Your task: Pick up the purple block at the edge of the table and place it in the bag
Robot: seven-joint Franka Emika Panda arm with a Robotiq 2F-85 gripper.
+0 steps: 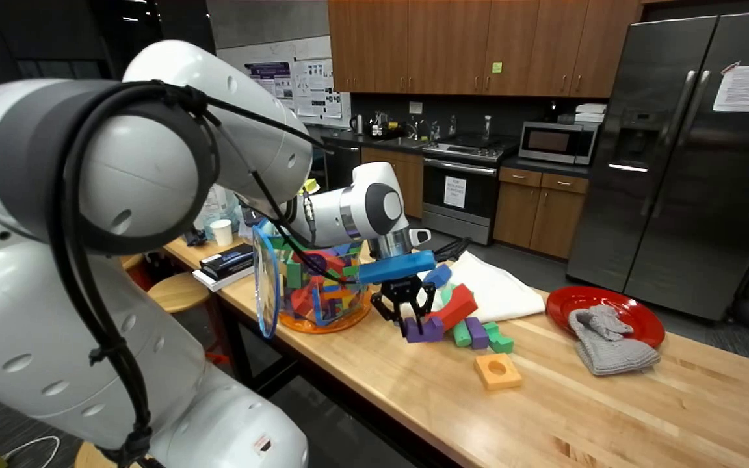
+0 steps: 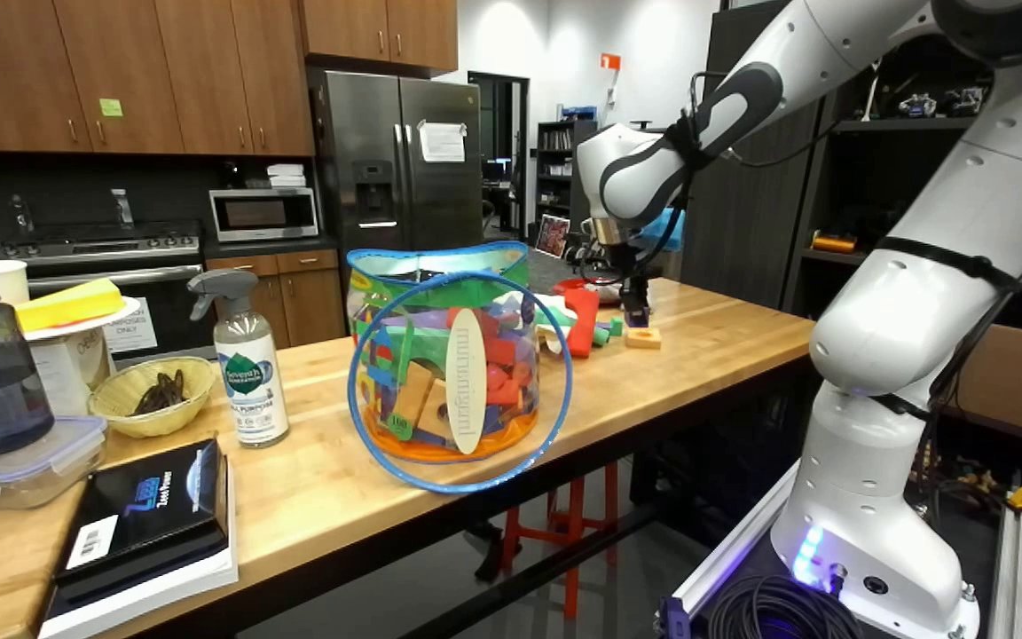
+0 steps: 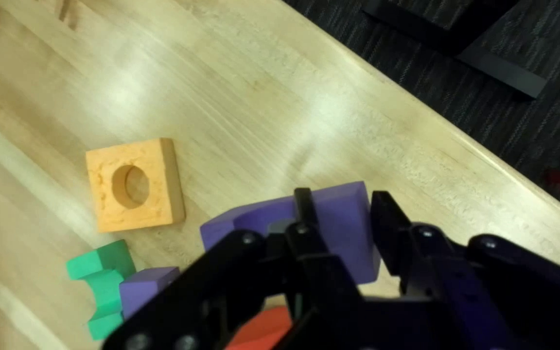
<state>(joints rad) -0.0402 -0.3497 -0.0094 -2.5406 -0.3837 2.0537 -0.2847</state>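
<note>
The long wooden table [image 1: 563, 409] is the biggest thing here, and the robot arm [image 1: 147, 175] reaches in over its long edge. The see-through bag [image 2: 387, 288] stands near that same edge with its top open, and colored blocks [image 2: 500, 355] show inside it. The gripper [image 3: 342, 199] points down at the tabletop, between the bag and the corner on the robot's side. Its fingers [image 3: 304, 214] are apart, one over the middle of the purple block [image 3: 342, 228] and one just past its thick end; I can't tell if they squeeze it. The block is a little way in from the long edge, but I can't see if its bottom touches the wood. I think it is light, but I can't tell if it is hard or soft, or if a good pinch would squash it. Its smooth sides may be a bit slippery. Best to hold the thick end, because a finger could slide on the round dip. A littler purple block [image 1: 476, 333] lies farther in from the edge, beside a green block [image 1: 498, 338].
</note>
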